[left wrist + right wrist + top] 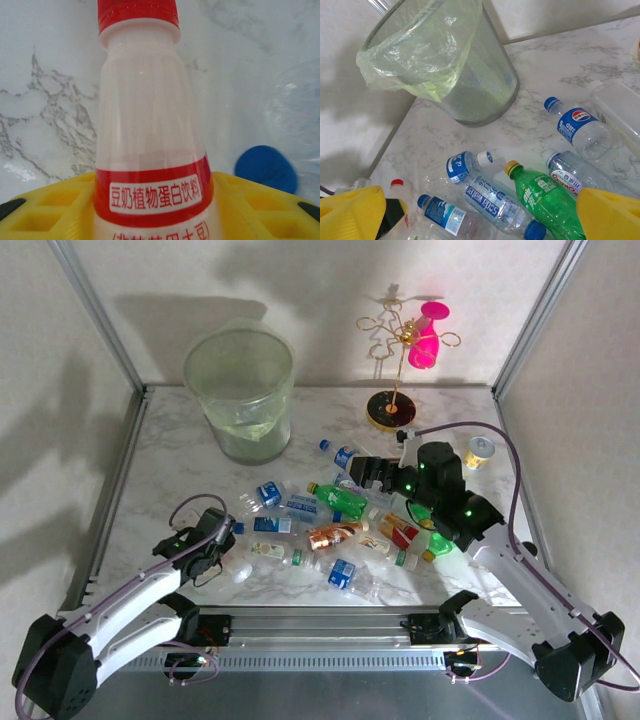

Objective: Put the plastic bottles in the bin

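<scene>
Left wrist view: a red-capped white bottle (145,100) is framed closely by the narrow-set left gripper (152,185); a firm hold cannot be told. Top view: the right gripper (365,472) is spread wide above bottles (335,535) scattered before the bin (250,430).

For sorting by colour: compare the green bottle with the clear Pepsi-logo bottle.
The green bottle has a tinted green body, the Pepsi-logo bottle a clear one. The green bottle's cap is yellow, the Pepsi-logo bottle's blue. Both lie capped on their sides on the table.
</scene>
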Tool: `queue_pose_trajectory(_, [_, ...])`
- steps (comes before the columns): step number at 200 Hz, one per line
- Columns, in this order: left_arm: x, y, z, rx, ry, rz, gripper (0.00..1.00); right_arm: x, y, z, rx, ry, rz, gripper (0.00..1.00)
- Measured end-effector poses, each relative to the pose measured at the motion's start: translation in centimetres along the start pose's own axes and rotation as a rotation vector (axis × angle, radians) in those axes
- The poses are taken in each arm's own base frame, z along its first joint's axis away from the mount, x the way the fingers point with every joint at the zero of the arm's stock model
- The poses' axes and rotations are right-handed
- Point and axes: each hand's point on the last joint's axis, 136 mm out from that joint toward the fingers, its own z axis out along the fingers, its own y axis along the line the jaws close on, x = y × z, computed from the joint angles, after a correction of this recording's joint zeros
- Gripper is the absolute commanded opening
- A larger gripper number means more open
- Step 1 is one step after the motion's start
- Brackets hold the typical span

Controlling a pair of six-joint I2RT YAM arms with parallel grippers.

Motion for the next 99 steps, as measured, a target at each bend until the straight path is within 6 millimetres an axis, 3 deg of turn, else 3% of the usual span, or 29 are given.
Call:
queue_pose_trajectory(66, [-5.9, -5.5, -6.7, 0.179, -0.139, -0.008, 0.49, -0.1, 0.0, -0.1, 0.001, -0.005, 0.0, 0.98])
queue_pose_trajectory(99, [-8.8, -10.0, -11.9, 0.351, -0.212, 0.105, 0.49, 0.3, -0.2, 0.4, 0.008, 0.013, 0.002, 0.97])
